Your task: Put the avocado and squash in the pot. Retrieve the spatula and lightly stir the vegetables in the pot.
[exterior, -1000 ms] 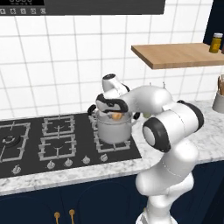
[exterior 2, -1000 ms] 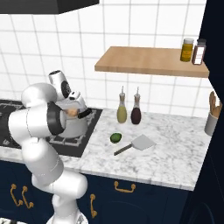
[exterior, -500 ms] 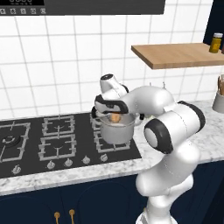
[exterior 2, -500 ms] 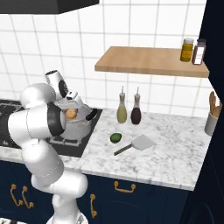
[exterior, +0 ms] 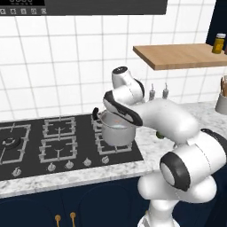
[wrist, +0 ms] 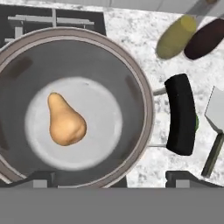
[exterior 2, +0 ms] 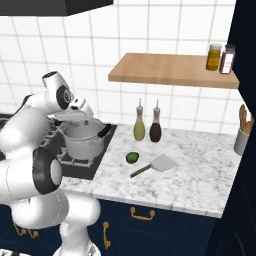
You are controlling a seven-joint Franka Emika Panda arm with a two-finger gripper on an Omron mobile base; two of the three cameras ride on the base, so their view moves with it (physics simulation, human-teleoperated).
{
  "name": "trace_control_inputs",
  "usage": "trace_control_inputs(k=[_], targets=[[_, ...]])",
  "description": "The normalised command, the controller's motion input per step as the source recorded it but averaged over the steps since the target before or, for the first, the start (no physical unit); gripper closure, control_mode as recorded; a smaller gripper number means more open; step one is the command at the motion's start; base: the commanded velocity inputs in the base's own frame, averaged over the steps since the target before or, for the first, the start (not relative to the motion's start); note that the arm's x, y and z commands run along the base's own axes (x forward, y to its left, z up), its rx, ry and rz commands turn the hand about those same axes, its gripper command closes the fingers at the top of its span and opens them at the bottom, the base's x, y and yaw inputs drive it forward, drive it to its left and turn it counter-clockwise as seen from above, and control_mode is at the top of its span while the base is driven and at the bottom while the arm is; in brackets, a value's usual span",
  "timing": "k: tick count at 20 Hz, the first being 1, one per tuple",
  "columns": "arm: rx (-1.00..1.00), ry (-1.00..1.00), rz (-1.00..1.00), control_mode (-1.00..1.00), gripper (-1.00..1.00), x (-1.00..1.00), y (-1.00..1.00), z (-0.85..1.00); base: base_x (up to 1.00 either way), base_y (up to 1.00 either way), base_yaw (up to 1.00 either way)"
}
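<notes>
Left base view: the arm is bent over the pot (exterior: 116, 132) on the right side of the stove (exterior: 53, 142); the hand now sits higher above the rim than a second ago, the squash seen under it then now down in the pot.

Right base view: gripper (exterior 2: 80, 116) just above the pot's mouth; avocado (exterior 2: 132, 157) unmoved on the counter (exterior 2: 200, 170), beside the spatula (exterior 2: 154, 165).

Hand view: squash (wrist: 64, 121) lies free on the pot floor, touching neither fingertip (wrist: 41, 180). Claw spread wide, holding nothing.
</notes>
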Motion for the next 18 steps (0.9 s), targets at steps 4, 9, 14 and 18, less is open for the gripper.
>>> trace_control_inputs(k=[4,9,14,18], targets=[[0.11,-0.06,0.0,-1.0,-1.0,-1.0,-0.97,0.17,0.0,0.0,0.0],[0.06,-0.04,0.11,-1.0,-1.0,-0.89,-1.0,0.01,0.0,0.0,0.0],[0.05,-0.01,0.25,-1.0,-1.0,-0.21,-1.0,0.0,0.0,0.0,0.0],[0.01,-0.02,0.39,-1.0,-1.0,0.06,-1.0,-0.11,0.0,0.0,0.0]])
